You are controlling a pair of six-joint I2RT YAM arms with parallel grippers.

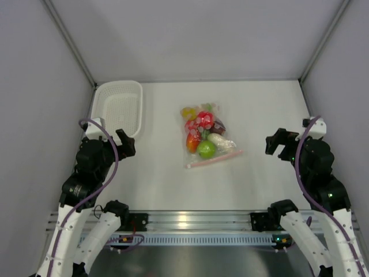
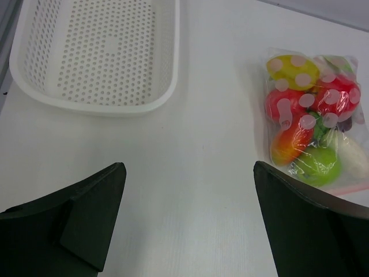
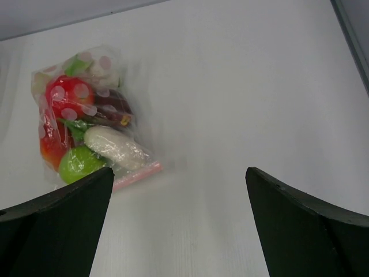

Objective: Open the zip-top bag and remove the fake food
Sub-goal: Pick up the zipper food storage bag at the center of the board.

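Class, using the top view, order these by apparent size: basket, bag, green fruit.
1. Basket and bag: about equal, so left unranked.
2. Green fruit: clearly smallest.

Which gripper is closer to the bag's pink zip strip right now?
Right. The right gripper hangs open a short way off the right-hand end of the zip strip; the left gripper, also open, is farther away on the other side, by the white basket.

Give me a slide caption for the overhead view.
Bag of fake food lies between open left hand and open right hand, basket at far left.
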